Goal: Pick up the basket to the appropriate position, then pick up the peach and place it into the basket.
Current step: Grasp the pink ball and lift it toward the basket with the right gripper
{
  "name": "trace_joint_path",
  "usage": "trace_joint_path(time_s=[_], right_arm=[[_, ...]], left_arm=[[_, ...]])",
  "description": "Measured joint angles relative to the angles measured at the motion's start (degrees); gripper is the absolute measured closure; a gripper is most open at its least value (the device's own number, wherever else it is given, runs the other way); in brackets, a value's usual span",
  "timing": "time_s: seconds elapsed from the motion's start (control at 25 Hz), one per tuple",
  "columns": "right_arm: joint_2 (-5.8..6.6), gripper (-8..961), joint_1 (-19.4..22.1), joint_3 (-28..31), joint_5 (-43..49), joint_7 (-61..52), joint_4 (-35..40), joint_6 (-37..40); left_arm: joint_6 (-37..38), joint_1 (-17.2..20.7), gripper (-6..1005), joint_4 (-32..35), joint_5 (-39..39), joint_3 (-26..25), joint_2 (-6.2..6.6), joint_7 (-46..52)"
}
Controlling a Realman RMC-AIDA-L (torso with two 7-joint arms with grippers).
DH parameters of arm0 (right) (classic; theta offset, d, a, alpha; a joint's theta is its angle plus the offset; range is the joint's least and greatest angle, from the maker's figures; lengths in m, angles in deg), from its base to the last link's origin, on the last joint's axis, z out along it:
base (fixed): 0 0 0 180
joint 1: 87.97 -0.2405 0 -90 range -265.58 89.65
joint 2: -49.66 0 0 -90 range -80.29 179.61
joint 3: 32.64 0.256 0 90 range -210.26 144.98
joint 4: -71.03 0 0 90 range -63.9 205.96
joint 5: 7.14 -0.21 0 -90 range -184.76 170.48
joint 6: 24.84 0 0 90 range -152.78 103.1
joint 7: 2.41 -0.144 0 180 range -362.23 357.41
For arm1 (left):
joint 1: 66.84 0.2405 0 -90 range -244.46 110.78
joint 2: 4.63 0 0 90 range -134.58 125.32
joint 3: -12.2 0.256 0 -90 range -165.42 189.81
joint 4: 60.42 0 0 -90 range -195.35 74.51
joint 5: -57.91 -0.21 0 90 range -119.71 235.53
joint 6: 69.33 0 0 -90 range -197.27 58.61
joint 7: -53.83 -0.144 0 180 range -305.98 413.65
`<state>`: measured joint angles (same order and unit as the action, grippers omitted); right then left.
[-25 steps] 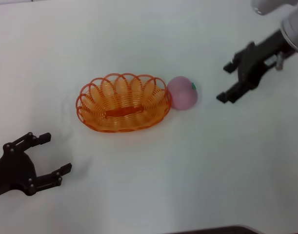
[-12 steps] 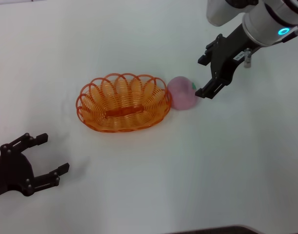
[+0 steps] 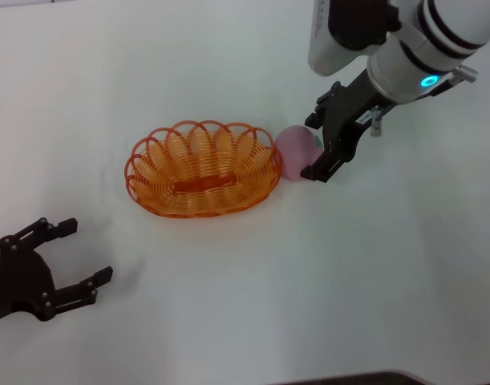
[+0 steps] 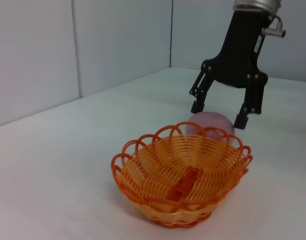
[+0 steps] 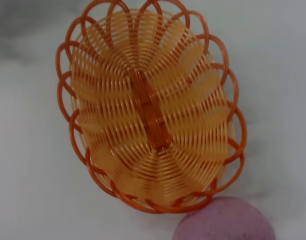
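The orange wire basket (image 3: 203, 168) stands empty on the white table, left of centre in the head view; it also shows in the left wrist view (image 4: 182, 177) and the right wrist view (image 5: 150, 107). The pink peach (image 3: 297, 153) lies on the table touching the basket's right end, also in the left wrist view (image 4: 210, 125) and the right wrist view (image 5: 224, 220). My right gripper (image 3: 315, 147) is open, just above the peach's right side, one finger on each side of it (image 4: 222, 113). My left gripper (image 3: 71, 251) is open and empty near the table's front left.
The white table (image 3: 228, 289) bears nothing else. Pale walls (image 4: 67, 50) stand behind the table in the left wrist view.
My right gripper has swept left and down from the table's far right to the peach. The basket, peach and left gripper have stayed put.
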<state>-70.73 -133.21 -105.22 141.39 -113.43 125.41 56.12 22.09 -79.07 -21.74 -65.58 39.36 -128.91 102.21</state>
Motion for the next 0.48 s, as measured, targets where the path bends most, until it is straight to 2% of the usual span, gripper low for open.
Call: trace_joint_path(time_s=[0.48], right_arm=[[0.08, 96, -0.4, -1.6, -1.3, -1.7, -1.2, -3.2]], left_arm=[[0.1, -0.1, 114, 0.3, 0.1, 0.0, 0.03, -0.1]])
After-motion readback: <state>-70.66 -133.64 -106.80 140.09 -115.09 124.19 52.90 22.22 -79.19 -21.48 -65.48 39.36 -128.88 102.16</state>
